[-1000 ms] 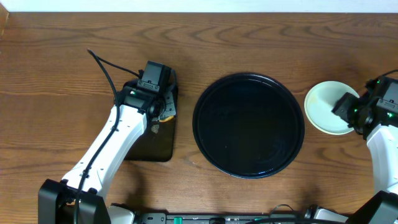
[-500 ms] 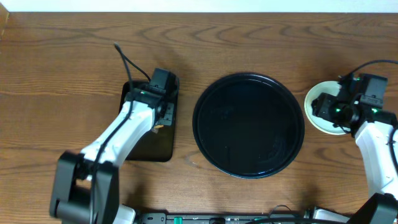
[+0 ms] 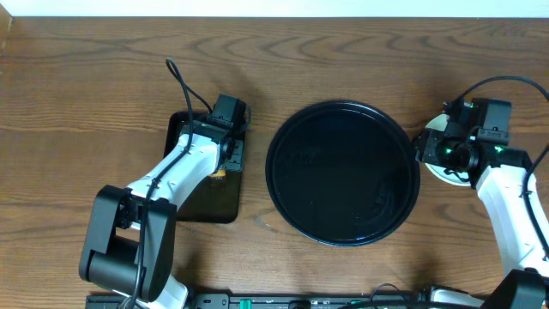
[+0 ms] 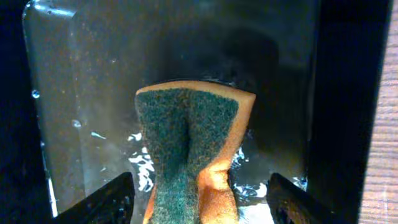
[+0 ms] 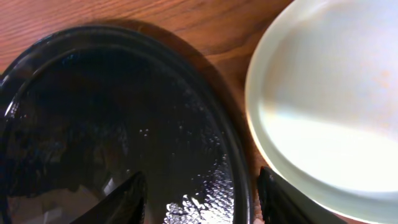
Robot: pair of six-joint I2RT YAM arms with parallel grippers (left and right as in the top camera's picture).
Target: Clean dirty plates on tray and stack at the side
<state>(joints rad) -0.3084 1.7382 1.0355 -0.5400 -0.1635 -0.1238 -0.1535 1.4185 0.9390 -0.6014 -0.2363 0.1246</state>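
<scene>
The round black tray [image 3: 343,172] lies mid-table, wet and with no plates on it. The plates [image 3: 442,176] sit stacked on the wood just right of it, pale mint-white [image 5: 323,106], mostly hidden under my right arm in the overhead view. My right gripper [image 5: 199,202] hangs open over the tray's right rim [image 5: 239,180], its right finger by the plates' edge, nothing held. My left gripper [image 4: 199,202] is open over the small rectangular tray, its fingers [image 4: 106,202] standing apart from a green-and-orange sponge [image 4: 189,149] that rests between them.
The rectangular black tray [image 3: 206,202] at the left is wet and holds the sponge [image 3: 217,172]. Bare wood table [image 3: 86,103] surrounds both trays. The left arm's cable [image 3: 180,81] loops up behind it.
My left gripper has opened and let go of the sponge on the rectangular tray. My right gripper has shifted left over the plates to the round tray's rim.
</scene>
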